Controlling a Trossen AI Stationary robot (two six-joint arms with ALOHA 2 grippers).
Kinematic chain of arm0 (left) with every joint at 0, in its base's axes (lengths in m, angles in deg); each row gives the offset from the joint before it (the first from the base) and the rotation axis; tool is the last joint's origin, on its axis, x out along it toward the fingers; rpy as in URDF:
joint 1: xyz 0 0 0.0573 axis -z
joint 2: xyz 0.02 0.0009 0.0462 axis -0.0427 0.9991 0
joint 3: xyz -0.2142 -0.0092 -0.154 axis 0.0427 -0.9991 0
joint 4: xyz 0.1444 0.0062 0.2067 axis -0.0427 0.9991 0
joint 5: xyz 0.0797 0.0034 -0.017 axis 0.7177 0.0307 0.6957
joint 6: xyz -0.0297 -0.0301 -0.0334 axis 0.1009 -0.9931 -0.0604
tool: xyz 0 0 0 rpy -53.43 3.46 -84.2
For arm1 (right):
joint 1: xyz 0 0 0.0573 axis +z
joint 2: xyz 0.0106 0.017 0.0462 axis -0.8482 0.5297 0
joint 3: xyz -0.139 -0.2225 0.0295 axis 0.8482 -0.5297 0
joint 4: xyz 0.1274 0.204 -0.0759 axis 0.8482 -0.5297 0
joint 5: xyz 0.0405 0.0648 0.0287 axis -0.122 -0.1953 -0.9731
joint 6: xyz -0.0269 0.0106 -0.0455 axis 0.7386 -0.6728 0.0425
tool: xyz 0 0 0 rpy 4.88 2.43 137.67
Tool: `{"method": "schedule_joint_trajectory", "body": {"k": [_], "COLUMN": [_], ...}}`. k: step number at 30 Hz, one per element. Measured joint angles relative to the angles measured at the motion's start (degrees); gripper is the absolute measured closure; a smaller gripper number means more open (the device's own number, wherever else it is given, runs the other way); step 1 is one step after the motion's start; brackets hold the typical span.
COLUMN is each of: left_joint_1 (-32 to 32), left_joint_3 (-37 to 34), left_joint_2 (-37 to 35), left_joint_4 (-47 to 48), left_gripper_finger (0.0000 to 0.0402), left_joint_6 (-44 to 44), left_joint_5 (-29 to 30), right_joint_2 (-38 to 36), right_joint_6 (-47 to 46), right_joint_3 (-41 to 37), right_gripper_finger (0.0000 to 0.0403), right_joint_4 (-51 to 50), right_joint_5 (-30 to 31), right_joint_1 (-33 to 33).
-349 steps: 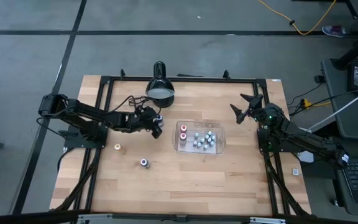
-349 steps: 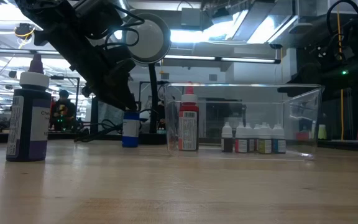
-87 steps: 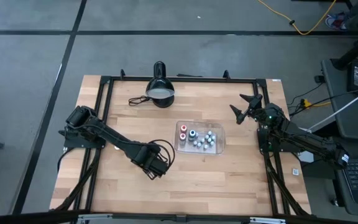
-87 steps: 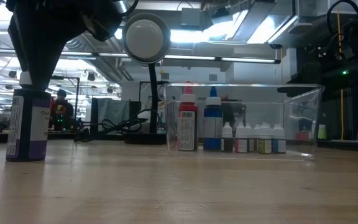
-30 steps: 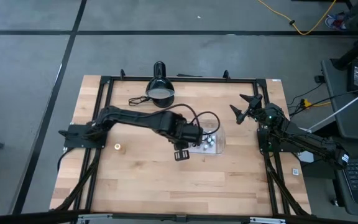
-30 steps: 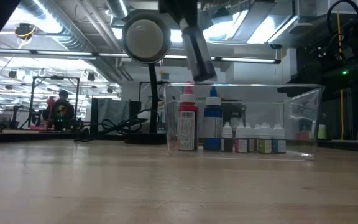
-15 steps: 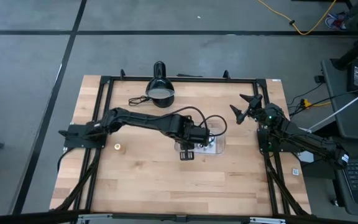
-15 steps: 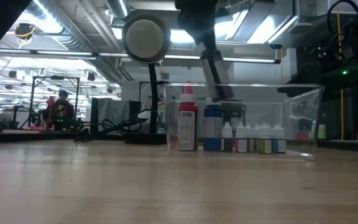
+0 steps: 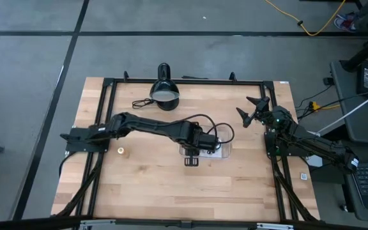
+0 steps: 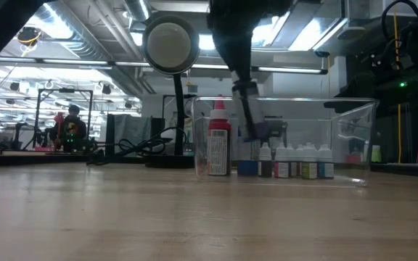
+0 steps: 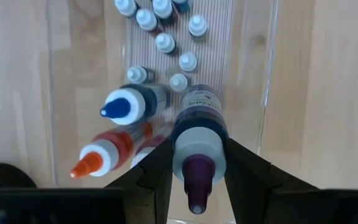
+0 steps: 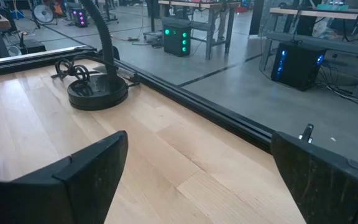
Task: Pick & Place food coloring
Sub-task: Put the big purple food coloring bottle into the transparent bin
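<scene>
Right now my left gripper (image 11: 194, 163) is clamped on a food coloring bottle with a purple pointed tip (image 11: 196, 146), its two dark fingers (image 11: 156, 168) pressing either side of the pale ribbed cap. I see the bottle's dark round body pointing down into the clear plastic tray (image 11: 267, 93), close to one of the tray's long walls. From the low view the bottle (image 10: 256, 132) hangs tilted inside the tray (image 10: 354, 138), above its floor, behind the transparent front wall.

Below it in the tray stand the others: a blue-tipped bottle (image 11: 126, 106) with a white shoulder, a red one with an orange cone tip (image 11: 101, 155), and a scatter of tiny pale-capped bottles (image 11: 166, 43) on the tray's ribbed floor. In the low view the small ones (image 10: 296, 163) line up in a row, with the taller red bottle (image 10: 219, 145) at the tray's end.

From above, my left arm reaches across the pale wooden counter (image 9: 235, 185) to the tray (image 9: 225, 152) at its middle. One small bottle with a yellowish top (image 9: 121, 151) sits alone on the wood, well apart from the tray.

My right gripper (image 9: 251, 110) waits over the counter's far right corner, fingers spread wide and empty. The black dome-shaped desk lamp (image 9: 164, 91) stands at the far edge.
</scene>
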Motion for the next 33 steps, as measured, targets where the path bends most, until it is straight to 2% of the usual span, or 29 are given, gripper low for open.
{"method": "schedule_joint_trajectory", "body": {"k": [24,33], "left_joint_1": [-0.5,-0.51], "left_joint_3": [-0.04,-0.04], "left_joint_2": [5.04,5.04], "left_joint_4": [-1.39,-1.11], "left_gripper_finger": [0.0287,0.0234], "left_joint_6": [1.69,1.69], "left_joint_5": [-1.9,-3.86], "right_joint_2": [-0.02,-0.02], "right_joint_6": [0.02,0.04], "right_joint_3": [0.0,0.0], "right_gripper_finger": [0.0008,0.0008], "right_joint_4": [-0.04,-0.04], "right_joint_5": [-0.44,-0.42], "right_joint_1": [0.01,0.0]}}
